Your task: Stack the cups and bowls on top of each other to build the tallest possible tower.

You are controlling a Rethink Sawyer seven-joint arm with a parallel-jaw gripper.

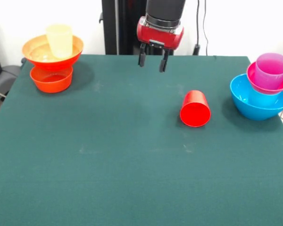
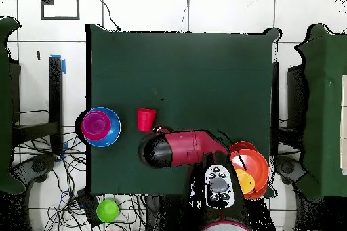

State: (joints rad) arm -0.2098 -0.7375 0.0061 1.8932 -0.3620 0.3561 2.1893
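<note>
My gripper hangs open and empty above the table's far side, behind the red cup, which lies on its side with its mouth toward the camera. At the left, the yellow cup stands in the wide orange bowl, which sits on a small orange bowl. At the right, the purple cup stands in the small magenta bowl, over what looks like the light blue cup, all in the large blue bowl. In the overhead view the wrist hides the gripper, beside the red cup.
The green table is bare in front. A lime green bowl lies off the table among cables in the overhead view. The arm reaches between the orange stack and the blue bowl.
</note>
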